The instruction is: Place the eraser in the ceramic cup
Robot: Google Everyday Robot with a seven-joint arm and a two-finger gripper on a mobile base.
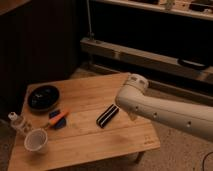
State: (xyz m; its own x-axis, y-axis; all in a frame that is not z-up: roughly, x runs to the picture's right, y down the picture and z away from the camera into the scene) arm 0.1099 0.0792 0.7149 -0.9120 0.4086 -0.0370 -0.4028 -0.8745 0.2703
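You see a black eraser with pale lengthwise stripes, a cream-white cup, a black bowl and a blue-and-orange item on the light wood-grain counter. The arm is white; your hand is hidden from view.

Single camera, high, looking down obliquely at counter, mid range; arm crosses right of counter, close to lens; tool hidden behind arm.

low pale wood table, round black bowl back left, tiny clear white-capped bottle and white ceramic cup front left, blue-and-orange bit near them, black striped eraser block mid-table, gripper hidden somewhere past the white arm at right
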